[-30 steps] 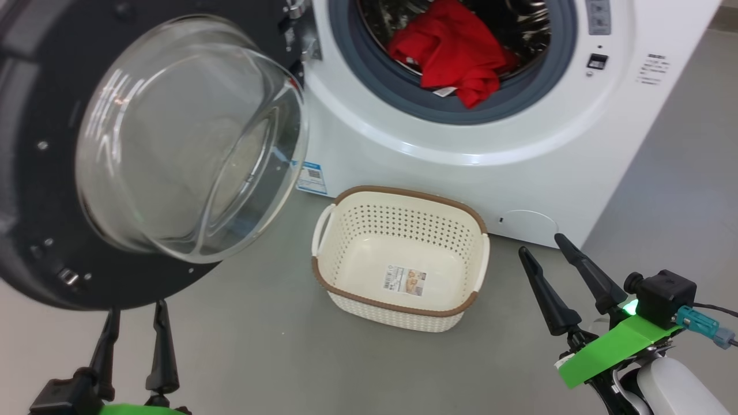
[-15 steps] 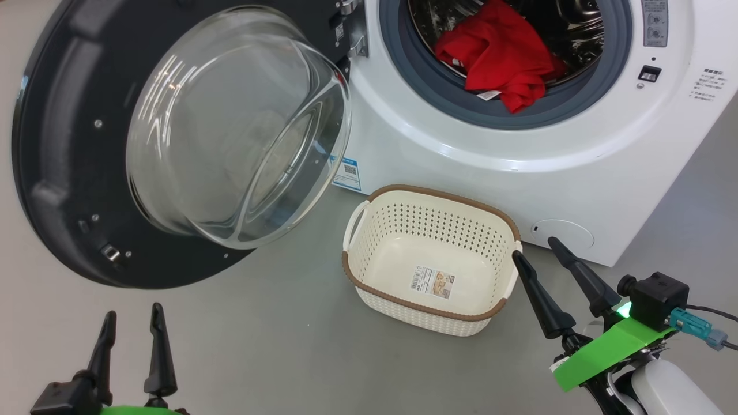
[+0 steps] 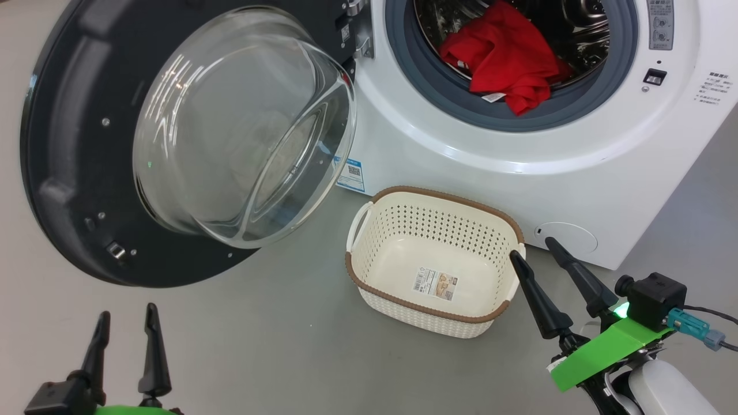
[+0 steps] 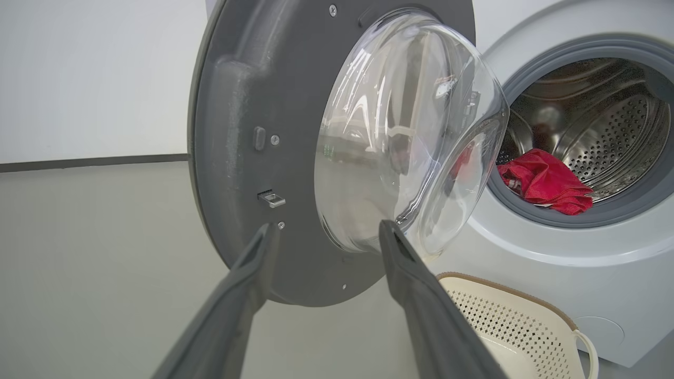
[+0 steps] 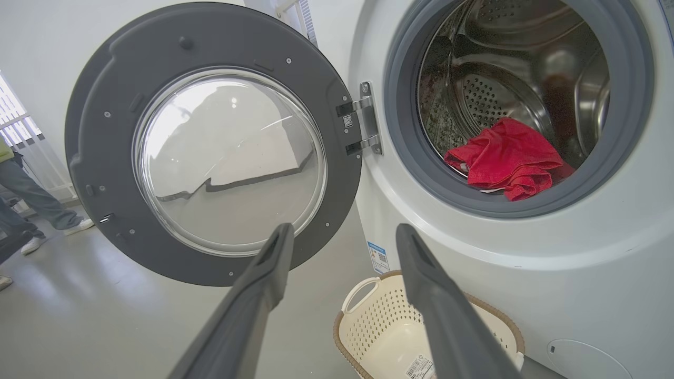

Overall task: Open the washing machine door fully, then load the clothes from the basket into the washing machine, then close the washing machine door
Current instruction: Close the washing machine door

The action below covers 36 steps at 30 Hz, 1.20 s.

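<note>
Head view: door (image 3: pixel 69 115) swung wide, left of washer (image 3: pixel 461 161). Clothes (image 3: pixel 507 57) lie in drum (image 3: pixel 582 29), one fold over the gasket (image 3: pixel 429 89). Basket (image 3: pixel 450 196) on floor (image 3: pixel 277 334) in front of washer. Left gripper (image 3: pixel 127 311) low left, fingers apart, nothing held. Right gripper (image 3: pixel 530 248) likewise spread and free, tips just beside basket's right rim.

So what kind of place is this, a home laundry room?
Probably a lab or test space rather than a home: the washing machine stands on a bare grey floor by a plain white wall, and a person's legs show nearby.
</note>
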Tool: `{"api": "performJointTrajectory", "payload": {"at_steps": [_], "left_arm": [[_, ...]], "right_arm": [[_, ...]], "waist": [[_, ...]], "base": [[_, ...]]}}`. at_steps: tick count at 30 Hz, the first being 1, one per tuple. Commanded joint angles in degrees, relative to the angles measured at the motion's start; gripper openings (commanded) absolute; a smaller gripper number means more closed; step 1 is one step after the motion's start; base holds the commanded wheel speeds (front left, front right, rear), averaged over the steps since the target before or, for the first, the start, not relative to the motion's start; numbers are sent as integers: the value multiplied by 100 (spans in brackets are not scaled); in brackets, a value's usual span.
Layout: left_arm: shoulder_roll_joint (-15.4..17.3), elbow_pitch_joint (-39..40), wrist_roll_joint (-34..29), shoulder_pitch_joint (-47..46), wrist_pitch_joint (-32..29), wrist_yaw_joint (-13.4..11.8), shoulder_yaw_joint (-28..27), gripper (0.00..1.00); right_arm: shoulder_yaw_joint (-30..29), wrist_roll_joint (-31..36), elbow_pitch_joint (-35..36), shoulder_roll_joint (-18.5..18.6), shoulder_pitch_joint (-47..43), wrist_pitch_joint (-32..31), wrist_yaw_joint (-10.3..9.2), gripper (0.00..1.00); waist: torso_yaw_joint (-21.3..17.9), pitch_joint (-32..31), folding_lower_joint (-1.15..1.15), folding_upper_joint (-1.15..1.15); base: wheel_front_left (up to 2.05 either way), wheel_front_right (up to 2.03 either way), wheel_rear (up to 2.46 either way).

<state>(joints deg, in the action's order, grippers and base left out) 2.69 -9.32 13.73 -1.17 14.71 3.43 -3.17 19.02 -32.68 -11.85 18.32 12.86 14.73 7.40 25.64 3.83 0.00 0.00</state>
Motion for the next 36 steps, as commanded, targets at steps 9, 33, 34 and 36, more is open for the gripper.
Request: {"api": "performJointTrajectory", "payload": {"at_steps": [9, 33, 34, 36], "left_arm": [[358, 430, 135, -187, -155, -12, -286, 48], [1857, 1834, 1380, -1894, -1849, 260, -1113, 0], [1913, 1715, 1600, -2043, -1975, 268, -1216, 0], [1992, 1426, 2068, -2344, -2250, 263, -1441, 0]], "right_arm": [[30, -13, 140, -38, -118, 27, 9, 100], [15, -37, 128, -72, -95, 27, 9, 100], [19, -41, 124, -70, -96, 27, 9, 100], [23, -47, 116, -67, -99, 27, 9, 100]], "waist": [[6, -62, 0, 0], [-67, -48, 0, 0], [-88, -49, 0, 0], [-136, -54, 0, 0]], "base": [[0, 0, 0], [0, 0, 0], [0, 0, 0], [0, 0, 0]]}}
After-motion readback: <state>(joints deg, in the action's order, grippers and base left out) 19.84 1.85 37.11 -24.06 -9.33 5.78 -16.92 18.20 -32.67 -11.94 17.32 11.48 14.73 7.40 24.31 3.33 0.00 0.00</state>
